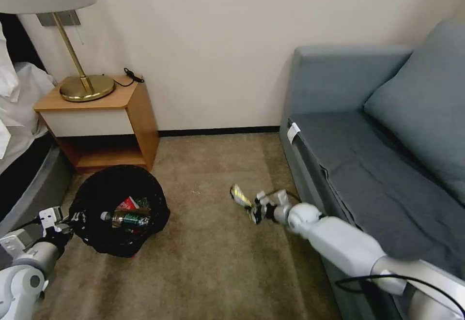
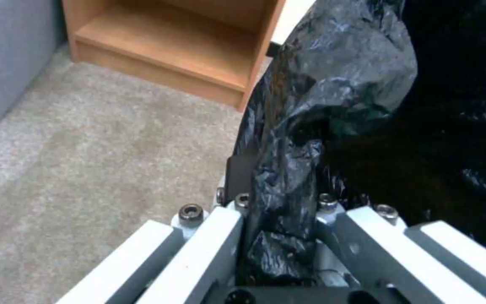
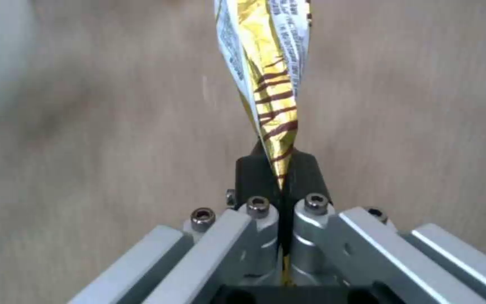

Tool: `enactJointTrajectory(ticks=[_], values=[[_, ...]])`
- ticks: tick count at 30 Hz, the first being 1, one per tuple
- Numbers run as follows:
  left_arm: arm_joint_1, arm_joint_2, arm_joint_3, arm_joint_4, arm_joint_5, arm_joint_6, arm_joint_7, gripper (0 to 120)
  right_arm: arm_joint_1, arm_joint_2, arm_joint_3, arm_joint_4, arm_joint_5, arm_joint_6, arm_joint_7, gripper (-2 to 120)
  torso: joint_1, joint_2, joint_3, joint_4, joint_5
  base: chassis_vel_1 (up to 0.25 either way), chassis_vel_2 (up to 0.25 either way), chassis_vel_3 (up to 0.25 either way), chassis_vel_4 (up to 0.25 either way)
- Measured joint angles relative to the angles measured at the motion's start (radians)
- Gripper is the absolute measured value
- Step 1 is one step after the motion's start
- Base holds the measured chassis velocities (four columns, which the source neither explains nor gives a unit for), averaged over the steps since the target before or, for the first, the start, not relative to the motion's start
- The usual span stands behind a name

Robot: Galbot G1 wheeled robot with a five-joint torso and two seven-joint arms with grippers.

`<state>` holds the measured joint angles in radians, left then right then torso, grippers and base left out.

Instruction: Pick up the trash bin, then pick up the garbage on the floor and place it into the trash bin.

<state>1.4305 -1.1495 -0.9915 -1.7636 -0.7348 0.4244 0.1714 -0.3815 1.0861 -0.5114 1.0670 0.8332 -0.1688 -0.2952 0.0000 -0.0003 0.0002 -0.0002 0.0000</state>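
Note:
The trash bin, lined with a crinkly black bag, hangs tilted low at the left. My left gripper is shut on its rim, and the bag's edge is pinched between the fingers. Inside the bin lie a clear bottle with a green label and a red-and-white packet. My right gripper is shut on a yellow wrapper with dark stripes, held above the carpet to the right of the bin. That wrapper sticks out from the closed black pads.
A wooden nightstand with a brass lamp stands behind the bin. A bed edge runs along the left. A grey-blue sofa runs along the right, close beside my right arm. Open carpet lies between them.

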Motion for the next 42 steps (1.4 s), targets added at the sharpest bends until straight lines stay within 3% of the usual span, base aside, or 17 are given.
enactJointTrajectory(ticks=[6,10,15,21,29,38,42], values=[[-0.003,0.004,0.02,-0.003,-0.009,0.005,-0.005,2,0.141,0.006,-0.032,0.197,0.039,0.09,0.015,0,0.0,0.0,0.0,0.0002,-0.0005,0.0,0.0,0.0,0.0],[-0.007,-0.001,0.035,-0.006,-0.01,0.011,-0.007,2,0.221,0.066,-0.12,0.334,0.072,0.179,0.057,0,0.0,0.0,0.0,0.0004,-0.0004,0.0,0.0,0.0,0.0],[-0.011,-0.007,0.048,-0.013,-0.02,0.023,-0.015,2,0.265,0.144,-0.207,0.423,0.082,0.225,0.082,0,0.0,0.0,0.0,0.0004,-0.0003,0.0,0.0,0.0,0.0],[-0.013,-0.015,0.054,-0.02,-0.024,0.031,-0.022,2,0.279,0.192,-0.294,0.433,0.057,0.257,0.085,0,0.0,0.0,0.0,0.0003,-0.0003,0.0,0.0,0.0,0.0],[-0.007,-0.041,0.06,-0.04,-0.024,0.045,-0.032,2,0.243,0.254,-0.37,0.346,-0.027,0.287,0.05,0,0.0,0.0,0.0,0.0002,-0.0002,0.0,0.0,0.0,0.0],[-0.008,-0.043,0.056,-0.049,-0.03,0.05,-0.039,2,0.221,0.262,-0.399,0.295,-0.102,0.288,0.031,1,0.0,0.0,0.0,0.0001,0.0,0.0,0.0,0.0,0.0],[-0.006,-0.043,0.051,-0.049,-0.037,0.052,-0.042,2,0.212,0.255,-0.408,0.28,-0.135,0.288,0.022,19,0.0,0.0,0.0,0.0001,0.0,0.0,0.0,0.0,0.0]])
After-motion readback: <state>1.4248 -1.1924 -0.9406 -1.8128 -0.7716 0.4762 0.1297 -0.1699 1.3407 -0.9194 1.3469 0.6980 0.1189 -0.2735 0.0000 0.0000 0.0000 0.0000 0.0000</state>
